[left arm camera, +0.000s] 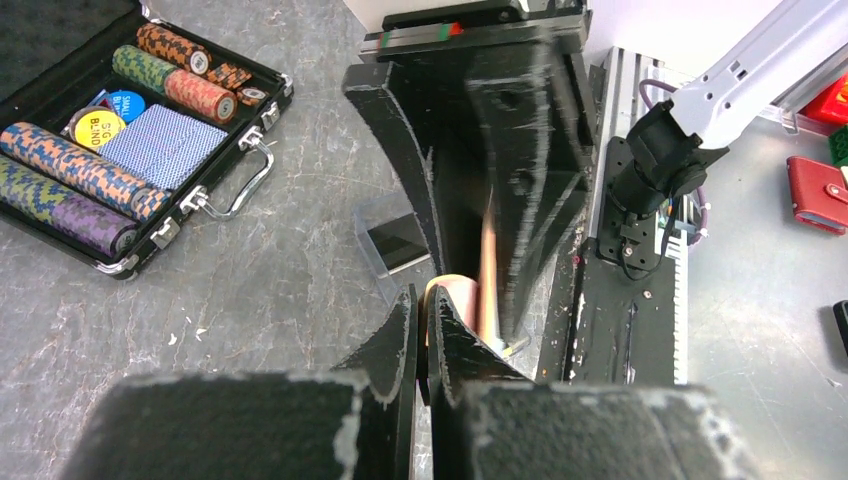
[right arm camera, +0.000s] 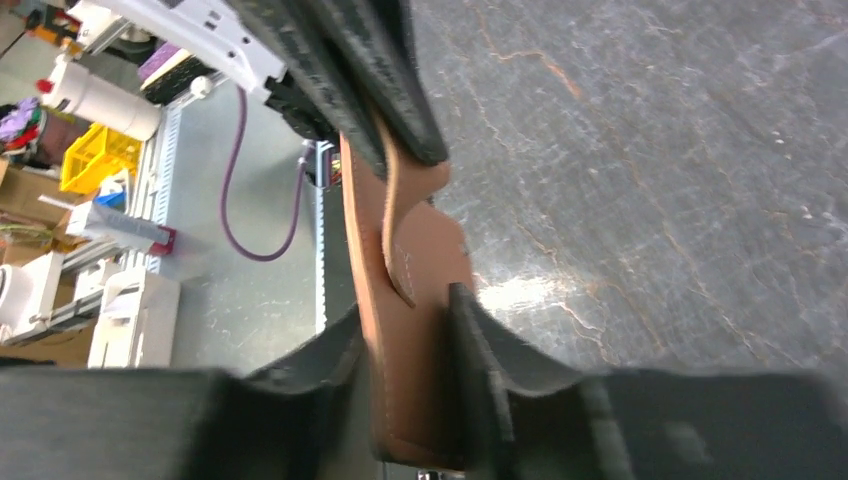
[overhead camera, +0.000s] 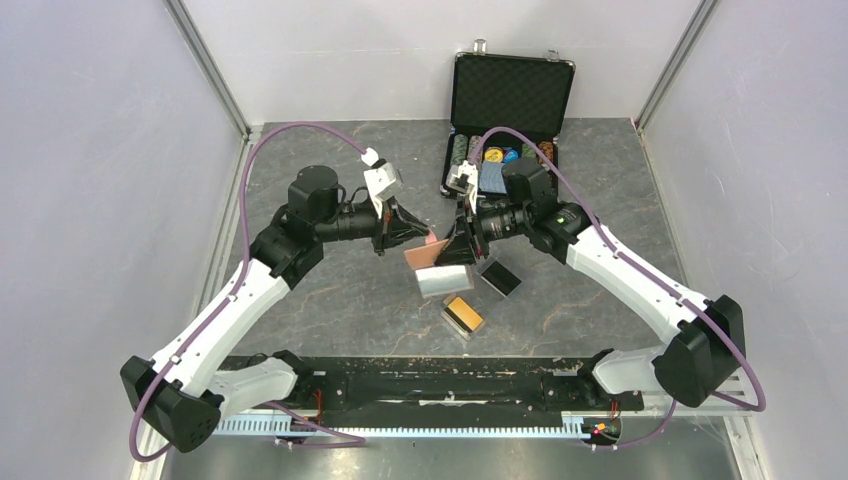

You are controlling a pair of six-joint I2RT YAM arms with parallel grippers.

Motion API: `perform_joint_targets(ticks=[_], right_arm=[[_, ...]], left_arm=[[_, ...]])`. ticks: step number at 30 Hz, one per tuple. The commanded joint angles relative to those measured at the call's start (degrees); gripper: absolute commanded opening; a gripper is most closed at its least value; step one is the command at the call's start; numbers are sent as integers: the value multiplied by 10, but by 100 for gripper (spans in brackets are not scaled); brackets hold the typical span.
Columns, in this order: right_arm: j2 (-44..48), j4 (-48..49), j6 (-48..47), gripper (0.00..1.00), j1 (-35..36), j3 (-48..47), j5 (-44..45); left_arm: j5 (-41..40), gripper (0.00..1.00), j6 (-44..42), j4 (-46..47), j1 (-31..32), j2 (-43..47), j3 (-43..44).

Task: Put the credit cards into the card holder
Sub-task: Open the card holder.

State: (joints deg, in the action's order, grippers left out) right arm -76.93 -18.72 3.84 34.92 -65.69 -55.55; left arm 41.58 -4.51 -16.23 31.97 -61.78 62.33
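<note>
- Gold-orange credit card [overhead camera: 463, 313], thin and rectangular, lies in a clear box [overhead camera: 472, 325] at 5 o'clock of the card holder [right arm camera: 400, 230]; glossy black credit card [overhead camera: 500, 277] lies at 4 o'clock.
- Card holder: smooth tan leather, stitched, mid-table.
- Left gripper [left arm camera: 422, 300] reaches from 9 o'clock, pinched tight on its tab.
- Right gripper [right arm camera: 405, 320] reaches from 3 o'clock, clamping its body.
- Foam-lined poker-chip case [overhead camera: 512, 95] is open at 12 o'clock.

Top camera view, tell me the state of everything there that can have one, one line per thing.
Tan leather card holder: gripped by both claws; open or shut unclear.
Left claw: shut on the card holder.
Right claw: shut on the card holder.
Black poker-chip case: lid open.
Gold-orange credit cards: stacked on the table, not in the holder.
Black credit cards: on the table, not in the holder.
</note>
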Motion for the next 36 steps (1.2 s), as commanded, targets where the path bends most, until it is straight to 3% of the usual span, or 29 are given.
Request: perform_joint_targets(ticks=[1,4,5,8,10,12,13,14,23,24,25,30,33,36], right_arm=[[8,1,0,22,1,-30,53],[6,0,8,0,1,-30,75],[5,-1,10,0,2,-29,82],[6,-2,22,0,-2,-26,110],[6,-1,31,0,-11,-28,128],[7,-1,41,0,-29,-29,138],[8,1,46,0,-42,-29,139],[10,4,55,0,-55,-28,137],[31,45,116,0,-156,-11,89],[32,46,118,0,-157,-11,88],[32,50,122,0,-158,-10,87],[32,65,138,0,-158,-3,80],[35,80,143,0,-158,8,65],[39,87,151,0,-159,18,63]], left_arm=[[0,2,28,43,0,1,19],[-17,4,35,46,0,2,16],[-27,11,39,48,0,2,14],[-62,38,65,58,0,7,8],[-89,63,91,62,0,10,5],[-102,77,110,65,0,13,-1],[-108,94,123,68,0,13,-7],[-113,100,135,72,-1,15,-12],[-202,100,340,69,-5,34,-60],[-187,100,353,66,-8,31,-62],[-123,100,327,70,-18,24,-63],[-44,100,425,124,-32,-25,-102],[8,100,487,205,-33,-63,-131],[28,97,485,220,-29,-85,-134]])
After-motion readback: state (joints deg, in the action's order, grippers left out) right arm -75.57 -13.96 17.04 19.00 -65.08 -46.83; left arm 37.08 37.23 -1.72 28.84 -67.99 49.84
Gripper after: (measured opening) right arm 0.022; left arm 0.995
